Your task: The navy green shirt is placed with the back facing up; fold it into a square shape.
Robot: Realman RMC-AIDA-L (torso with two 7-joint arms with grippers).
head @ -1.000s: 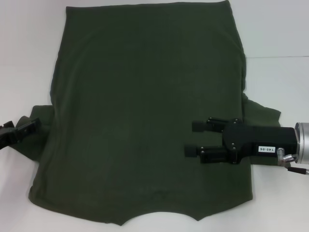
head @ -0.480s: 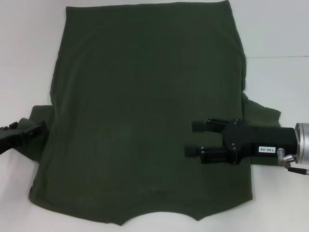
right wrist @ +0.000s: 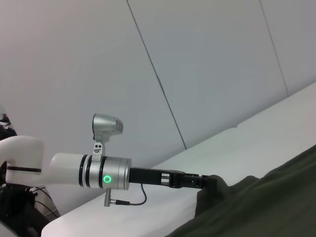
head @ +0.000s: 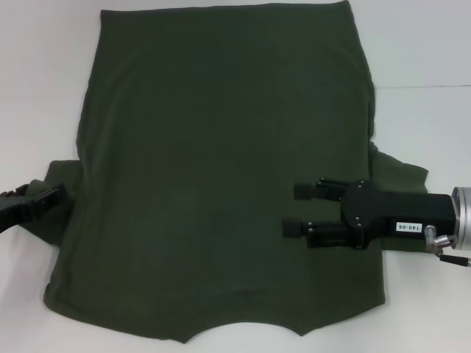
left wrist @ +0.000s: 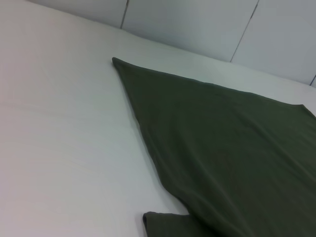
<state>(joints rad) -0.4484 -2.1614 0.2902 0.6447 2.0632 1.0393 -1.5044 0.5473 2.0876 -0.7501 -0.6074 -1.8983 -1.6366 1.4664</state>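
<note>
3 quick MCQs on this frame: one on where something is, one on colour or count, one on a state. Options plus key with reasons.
1. Where is the right end effector?
A. Over the shirt's right side
B. Off the table
C. At the far hem

2. What colour is the shirt?
A. White
B. Dark olive green
C. Red

3. How are the right end effector's fingers set?
A. Shut on a sleeve
B. Open, holding nothing
C. Hidden

Key:
1. A: the head view shows it over the fabric near the right sleeve.
2. B: plain dark green against the white table.
3. B: the two fingers sit apart with flat fabric showing between them.

shirt (head: 221, 176) spread on table (head: 427, 51), left gripper (head: 45, 197) at its left sleeve
</note>
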